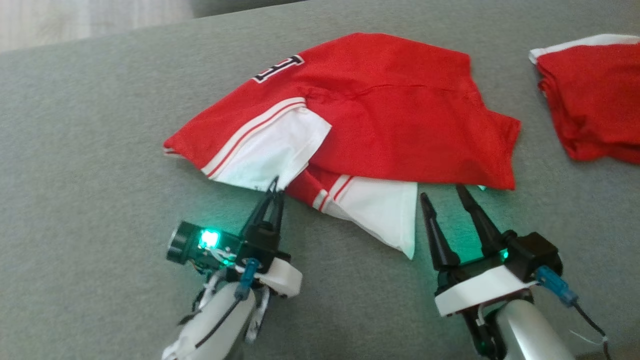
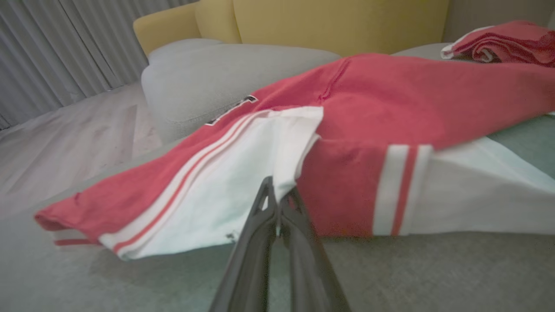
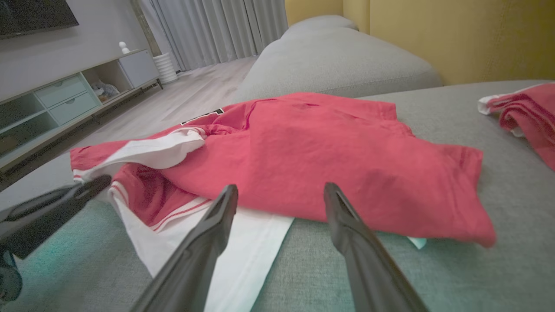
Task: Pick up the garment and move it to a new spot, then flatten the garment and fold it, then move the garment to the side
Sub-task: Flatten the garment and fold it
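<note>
Since the jersey (image 1: 400, 115) lies crumpled and partly doubled over itself in the middle of the grey sofa seat (image 1: 90, 165), it is judged to be light, limp and loose-draping. It can be expected to sag from any single hold and perhaps to slide a little on the upholstery. A sleeve edge, hem or shoulder corner is judged the best place to take it, with two holds set well apart so that the cloth can be spread. The left gripper (image 1: 274, 192) is seen closed tight, its tips pinched on the near edge of the white sleeve part (image 2: 243, 182). The right gripper (image 1: 442, 194) is spread wide and empty, its tips just beside the jersey's near red edge. Whether they touch it cannot be made out. A smaller red piece (image 1: 595, 100) lies well apart at the right.
</note>
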Controlling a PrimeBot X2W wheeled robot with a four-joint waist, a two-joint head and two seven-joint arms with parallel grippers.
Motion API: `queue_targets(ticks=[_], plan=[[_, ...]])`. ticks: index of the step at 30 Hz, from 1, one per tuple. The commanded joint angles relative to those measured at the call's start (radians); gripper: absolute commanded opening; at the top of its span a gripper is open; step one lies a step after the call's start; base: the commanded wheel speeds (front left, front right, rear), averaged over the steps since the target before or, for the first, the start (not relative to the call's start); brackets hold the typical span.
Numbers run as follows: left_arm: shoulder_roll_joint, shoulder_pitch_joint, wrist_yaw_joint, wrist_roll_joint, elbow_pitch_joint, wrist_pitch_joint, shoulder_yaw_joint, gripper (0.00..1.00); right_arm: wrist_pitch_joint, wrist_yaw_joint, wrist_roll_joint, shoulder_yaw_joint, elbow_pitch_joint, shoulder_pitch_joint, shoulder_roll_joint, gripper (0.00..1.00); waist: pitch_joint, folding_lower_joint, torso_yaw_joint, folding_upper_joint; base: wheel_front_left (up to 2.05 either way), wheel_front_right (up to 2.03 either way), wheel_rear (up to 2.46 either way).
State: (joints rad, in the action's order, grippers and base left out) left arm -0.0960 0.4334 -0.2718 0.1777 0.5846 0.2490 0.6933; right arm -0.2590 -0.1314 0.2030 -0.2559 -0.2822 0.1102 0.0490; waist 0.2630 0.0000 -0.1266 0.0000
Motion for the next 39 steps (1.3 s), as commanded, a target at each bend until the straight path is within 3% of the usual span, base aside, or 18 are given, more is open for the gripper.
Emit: queue_targets(ticks=[1, 7, 12, 16, 20, 24, 30, 39], plan=[[-0.032, 0.018, -0.021, -0.014, -0.057, 0.012, -0.036, 0.00, -0.003, 0.001, -0.014, -0.007, 0.025, 0.009, 0.001, 1.00, -0.004, 0.0000, 0.022, 0.0000, 0.00, 0.00, 0.00], [-0.153, -0.025, -0.073, -0.041, -0.229, 0.012, -0.091, 0.00, -0.003, 0.001, -0.030, 0.101, 0.005, 0.033, 0.001, 1.00, -0.006, 0.0000, 0.081, 0.0000, 0.00, 0.00, 0.00], [-0.256, -0.031, -0.088, -0.055, -0.348, 0.013, -0.137, 0.00, -0.003, 0.001, -0.025, 0.197, -0.061, 0.106, 0.005, 1.00, 0.000, 0.0000, 0.136, 0.0000, 0.00, 0.00, 0.00], [-0.313, -0.018, -0.075, -0.060, -0.407, 0.012, -0.155, 0.00, 0.079, 0.001, -0.005, 0.240, -0.127, 0.207, 0.061, 1.00, 0.010, 0.0000, 0.172, 0.0000, 0.00, 0.00, 0.00], [-0.340, 0.000, -0.057, -0.060, -0.438, 0.008, -0.158, 0.00, 0.216, 0.001, 0.055, 0.242, -0.166, 0.301, 0.162, 1.00, 0.032, 0.0000, 0.199, 0.0000, 0.00, 0.00, 0.00], [-0.348, 0.016, -0.049, -0.059, -0.454, 0.004, -0.159, 0.00, 0.333, 0.001, 0.189, 0.194, -0.174, 0.346, 0.229, 1.00, 0.051, 0.0000, 0.214, 0.0000, 0.00, 0.00, 0.00], [-0.356, 0.037, -0.035, -0.048, -0.459, 0.000, -0.160, 0.00, 0.564, 0.001, 0.522, 0.119, -0.092, 0.367, 0.395, 1.00, 0.085, 0.0000, 0.243, 0.0000, 0.00, 0.00, 0.00], [-0.372, 0.047, -0.031, -0.033, -0.443, 0.004, -0.174, 0.00, 0.741, 0.001, 0.779, 0.122, 0.062, 0.279, 0.539, 1.00, 0.101, 0.0000, 0.271, 0.0000, 0.00, 0.00, 0.00]])
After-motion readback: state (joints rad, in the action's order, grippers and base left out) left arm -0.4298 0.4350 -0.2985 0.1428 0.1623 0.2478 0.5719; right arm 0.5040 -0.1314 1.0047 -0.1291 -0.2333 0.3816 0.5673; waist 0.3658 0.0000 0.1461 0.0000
